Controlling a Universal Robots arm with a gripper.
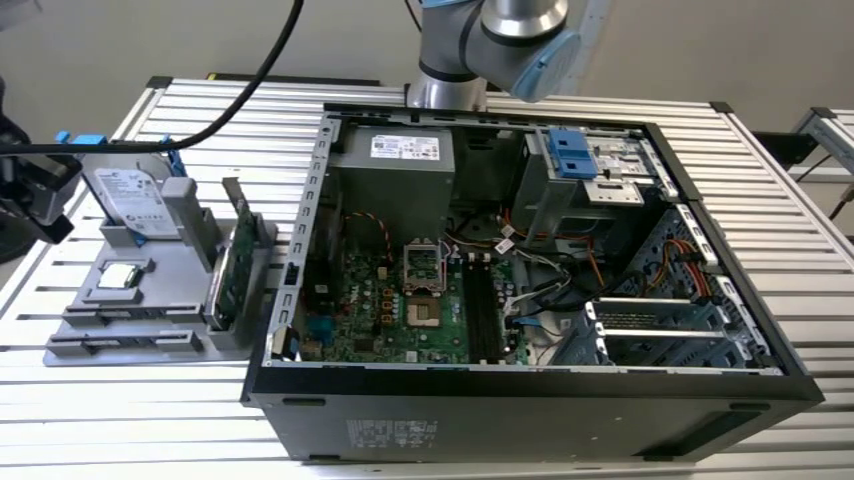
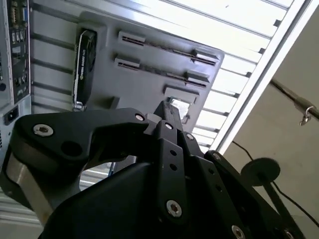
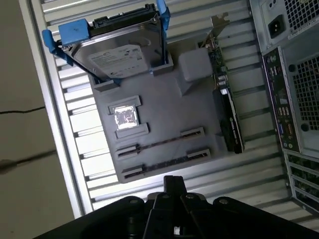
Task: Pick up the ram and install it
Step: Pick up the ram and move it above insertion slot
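Tool (image 3: 174, 183) in first wrist view: fingers pressed together, nothing held, near the grey tray (image 3: 164, 112). Ram (image 3: 159, 142) sits edgewise in tray slots, hard drive (image 3: 117, 55) and upright card (image 3: 227, 109) beyond it. Second wrist view: tool (image 2: 167, 110) closed, tray ahead. Exterior view: open computer case (image 1: 534, 400) on slatted metal bench (image 1: 801, 250), pale wall behind.

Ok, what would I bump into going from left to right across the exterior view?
Silver hard drive with blue rails → upright green card with a metal bracket → big open black computer case.
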